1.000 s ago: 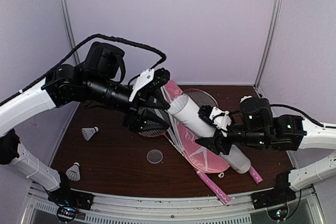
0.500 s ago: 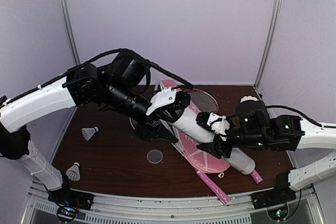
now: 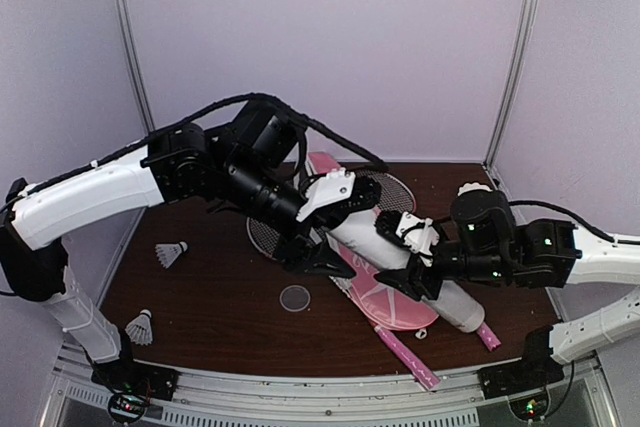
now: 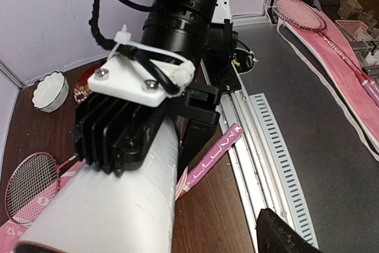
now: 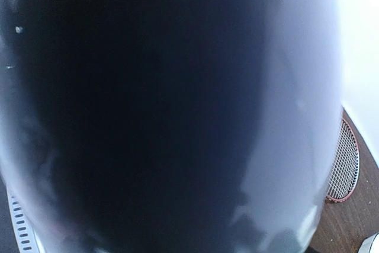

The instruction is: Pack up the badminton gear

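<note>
– though tilted over the pink striped racquet cover (image 3: 385,309), why's the long white tube (image 3: 455,302) clamped by the right gripper (image 3: 403,269)?
– aiming its mouth at the left gripper (image 3: 335,230), i'd guess: jaws wide, seemingly empty. two white feather shuttlecocks (image 3: 172,252) lie aside.

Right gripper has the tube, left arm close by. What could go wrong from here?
The left gripper hangs open beside the long white tube, which the right gripper clamps mid-length; a bump might twist it loose. It tilts above the pink cover and a racquet head; if it slips, it could hit the strings.
</note>
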